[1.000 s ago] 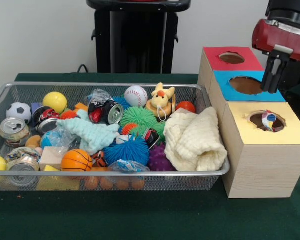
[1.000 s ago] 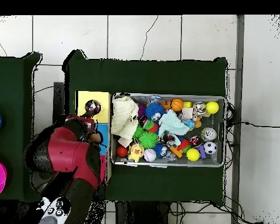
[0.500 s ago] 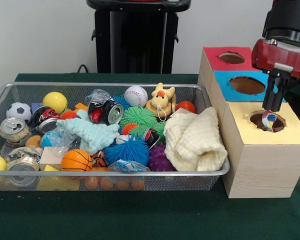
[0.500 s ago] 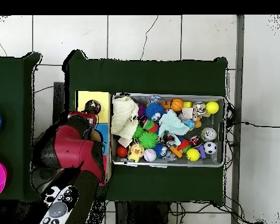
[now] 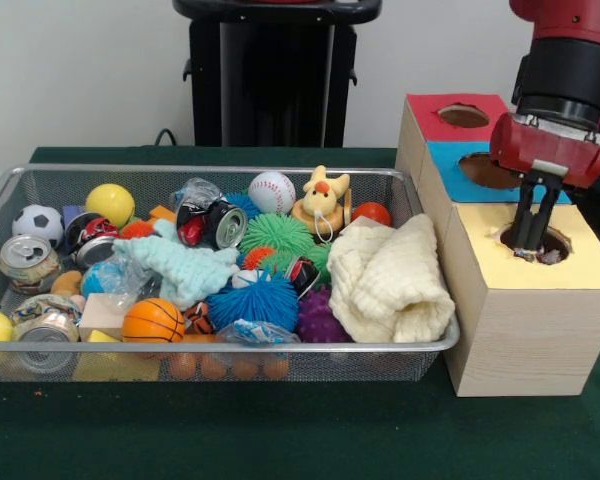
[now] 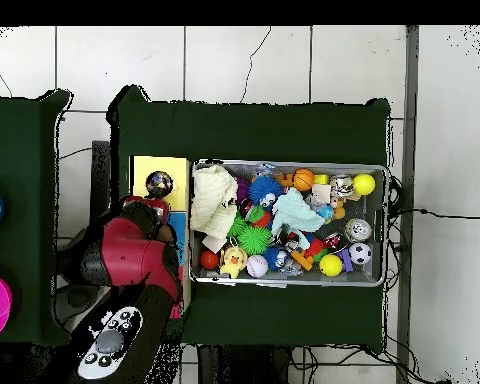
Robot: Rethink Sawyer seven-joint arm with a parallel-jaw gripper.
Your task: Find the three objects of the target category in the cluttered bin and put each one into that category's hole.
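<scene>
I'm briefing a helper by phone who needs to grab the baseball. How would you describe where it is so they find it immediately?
Look in the wire mesh bin, along its far wall near the middle. The baseball sits just left of the yellow plush duck, above the green spiky ball. It alone is white with red stitching.

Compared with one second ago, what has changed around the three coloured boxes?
The gripper moved down over the yellow box, and its tips now reach into that hole. The small colourful object seen in the hole earlier is now mostly hidden in the front view. The bin and its contents stayed unchanged.
</scene>
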